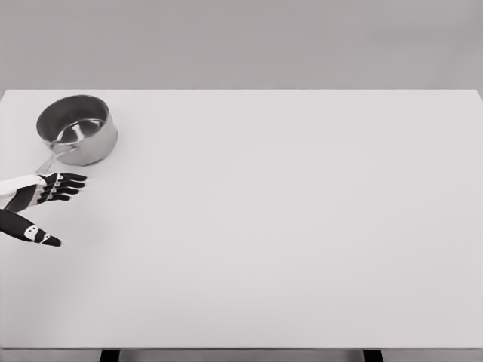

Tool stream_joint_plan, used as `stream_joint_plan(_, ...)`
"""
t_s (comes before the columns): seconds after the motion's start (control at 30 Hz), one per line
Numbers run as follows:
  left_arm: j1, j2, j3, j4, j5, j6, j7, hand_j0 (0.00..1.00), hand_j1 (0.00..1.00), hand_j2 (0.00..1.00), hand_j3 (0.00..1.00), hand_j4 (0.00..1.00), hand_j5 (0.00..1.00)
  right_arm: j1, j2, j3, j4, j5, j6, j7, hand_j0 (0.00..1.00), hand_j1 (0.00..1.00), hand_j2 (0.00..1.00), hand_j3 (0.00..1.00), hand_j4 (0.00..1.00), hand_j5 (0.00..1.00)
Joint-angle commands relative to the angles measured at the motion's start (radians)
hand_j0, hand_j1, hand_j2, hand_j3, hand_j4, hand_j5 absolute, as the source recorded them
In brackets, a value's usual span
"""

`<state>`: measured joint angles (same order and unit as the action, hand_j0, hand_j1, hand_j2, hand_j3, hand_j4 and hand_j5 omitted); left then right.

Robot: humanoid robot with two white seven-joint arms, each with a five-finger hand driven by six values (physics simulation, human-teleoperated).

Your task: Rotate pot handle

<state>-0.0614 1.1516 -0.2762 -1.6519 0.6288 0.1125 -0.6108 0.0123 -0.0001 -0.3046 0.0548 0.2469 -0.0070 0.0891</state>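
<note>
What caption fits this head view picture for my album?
Open left robot hand reaching toward the metal pot handle on a white table.

Steel pot (77, 129) sits at the table's (287, 226) far-left corner, handle (51, 160) pointing toward the robot. Left hand (45, 197) just beside the handle tip, fingers (69, 183) spread, holding nothing.

Pot (78, 130) is shiny polished metal; table (287, 226) is smooth matt white.

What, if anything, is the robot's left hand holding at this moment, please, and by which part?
Nothing is held. The left hand is open, fingers spread, just below the thin metal handle of the round silver metal pot, not gripping it.
</note>
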Motion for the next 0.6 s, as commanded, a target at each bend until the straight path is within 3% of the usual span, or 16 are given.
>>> stream_joint_plan(0.0,0.0,0.0,0.0,0.017,0.0,0.0,0.0,1.0,1.0,1.0,1.0,1.0,1.0,0.0,0.0,-0.001,-0.001,0.0,-0.001,0.0,1.0,1.0,1.0,1.0,1.0,1.0)
stream_joint_plan(0.57,-0.003,-0.007,0.014,0.093,-0.066,0.0,0.0,1.0,1.0,1.0,1.0,1.0,1.0,0.0,0.0,0.001,-0.001,0.0,0.001,0.0,1.0,1.0,1.0,1.0,1.0,1.0)
